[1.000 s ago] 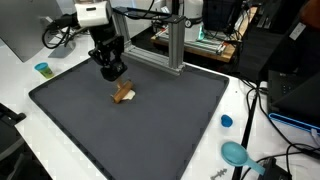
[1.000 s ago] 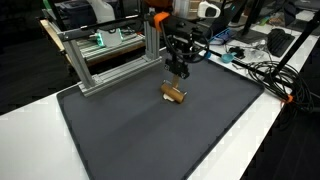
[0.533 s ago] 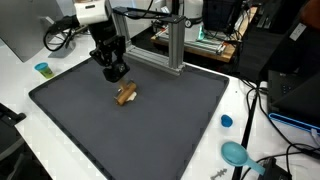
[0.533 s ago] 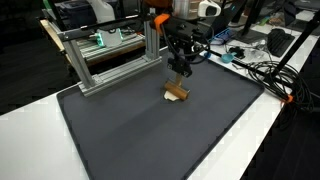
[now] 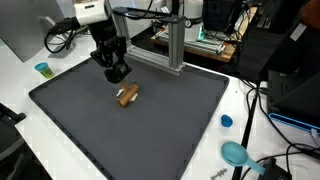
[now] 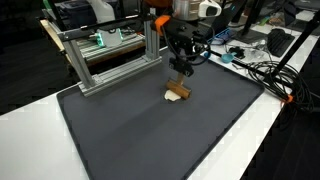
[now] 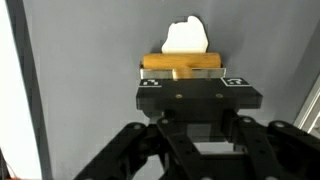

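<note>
- White and smooth, the table point(image 6: 280, 140) is the biggest thing. It spreads out on all sides, low under the claw.
- Dark grey and a bit rough like felt, the flat mat point(image 6: 150, 135) lies on the table, right under the claw point(image 5: 118, 74). Its corners are round.
- Silver metal bars make a stiff, boxy frame point(image 6: 108, 62). It stands at the mat's edge, just behind the claw.
- The black claw is hard and a bit shiny. It hangs in the air over the mat and holds the wooden piece. Its fingers are partly apart, with the piece between them.
- The wooden piece point(image 5: 126, 95) is held in the claw, down at the mat. In the wrist view the wooden piece point(image 7: 180, 63) is a short, smooth tan bar. A bumpy white lump point(image 7: 186, 38) sits on the side away from the claw.
- What could go wrong: the piece looks small and light. A claw that holds it off the middle might let one end tip down. The lump might make it rock.
- A tiny blue cup point(image 5: 42, 69) stands off the mat, well away from the claw.
</note>
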You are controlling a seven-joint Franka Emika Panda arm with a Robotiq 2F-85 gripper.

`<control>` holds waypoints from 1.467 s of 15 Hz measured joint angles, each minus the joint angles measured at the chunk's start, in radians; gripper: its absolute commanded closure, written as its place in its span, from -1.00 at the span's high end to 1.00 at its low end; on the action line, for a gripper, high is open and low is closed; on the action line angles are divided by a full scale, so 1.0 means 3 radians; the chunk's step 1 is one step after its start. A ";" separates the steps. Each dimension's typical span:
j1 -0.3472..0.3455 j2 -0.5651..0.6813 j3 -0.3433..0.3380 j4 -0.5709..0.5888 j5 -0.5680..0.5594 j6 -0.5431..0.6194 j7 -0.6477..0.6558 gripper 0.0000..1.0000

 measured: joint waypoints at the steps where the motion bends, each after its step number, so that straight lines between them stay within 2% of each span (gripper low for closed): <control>1: 0.0000 0.0002 0.0006 0.0001 0.0018 0.0000 -0.0016 -0.57; 11: 0.0025 0.0098 0.0153 0.0046 0.0353 0.0001 -0.0036 -0.57; 13: 0.0127 0.0070 0.0107 0.0073 0.0235 0.0153 0.0277 -0.57; 16: 0.0423 -0.0104 -0.0049 0.0158 -0.0182 0.0129 0.1051 -0.57; 19: 0.0733 -0.0257 -0.0200 0.0343 -0.0593 -0.0268 0.1843 -0.57; 22: 0.0726 -0.0270 -0.0202 0.0651 -0.0665 -0.0913 0.2291 -0.57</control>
